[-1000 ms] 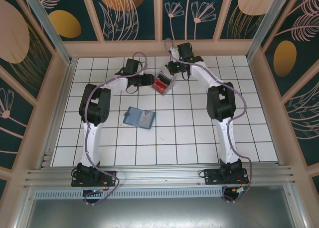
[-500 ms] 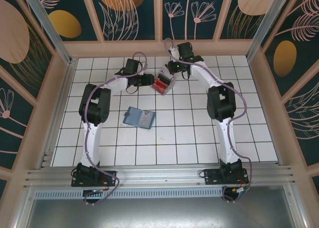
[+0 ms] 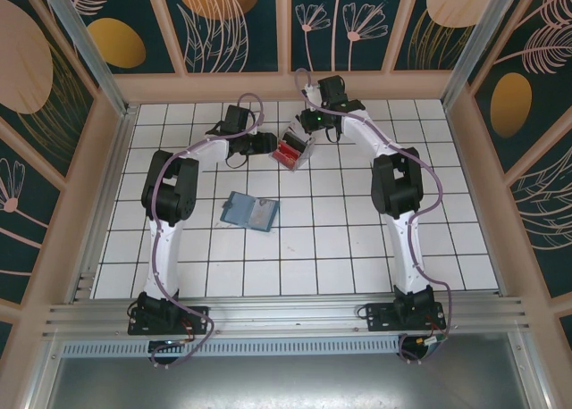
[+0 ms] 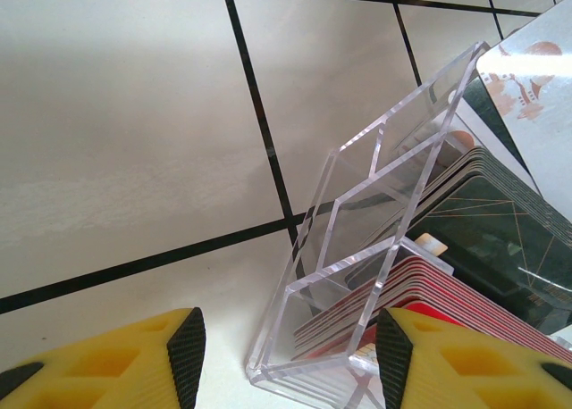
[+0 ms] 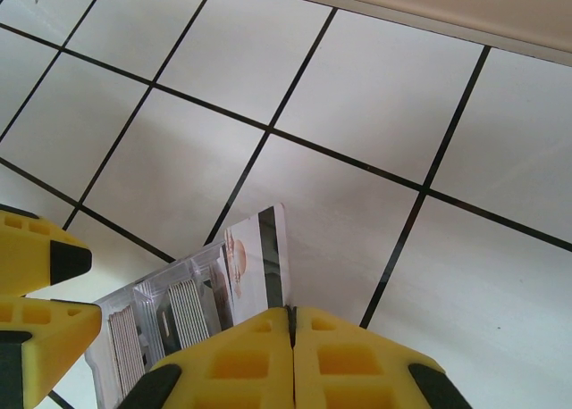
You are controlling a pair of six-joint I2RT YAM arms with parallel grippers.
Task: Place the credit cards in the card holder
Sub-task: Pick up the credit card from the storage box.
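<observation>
The credit cards stand packed in a tilted clear tray point(image 3: 291, 150) at the back of the floor: red cards point(image 4: 402, 297), dark cards point(image 4: 487, 235) and a pale card point(image 4: 536, 70). My left gripper point(image 4: 290, 360) is open, its black pads on either side of the tray's near corner. My right gripper point(image 5: 291, 315) is shut on the pale card with a dark stripe point(image 5: 261, 262), which rises above the tray point(image 5: 165, 324). The teal card holder point(image 3: 249, 212) lies flat on the tiles, nearer the arm bases, apart from both grippers.
The left gripper's yellow fingers point(image 5: 40, 266) show beside the tray in the right wrist view. The back wall edge point(image 3: 286, 86) is close behind both grippers. White tiles stretch around the card holder and towards the near edge.
The right wrist has stayed still over the tray. The left arm, the tray and the card holder stay where they were.
</observation>
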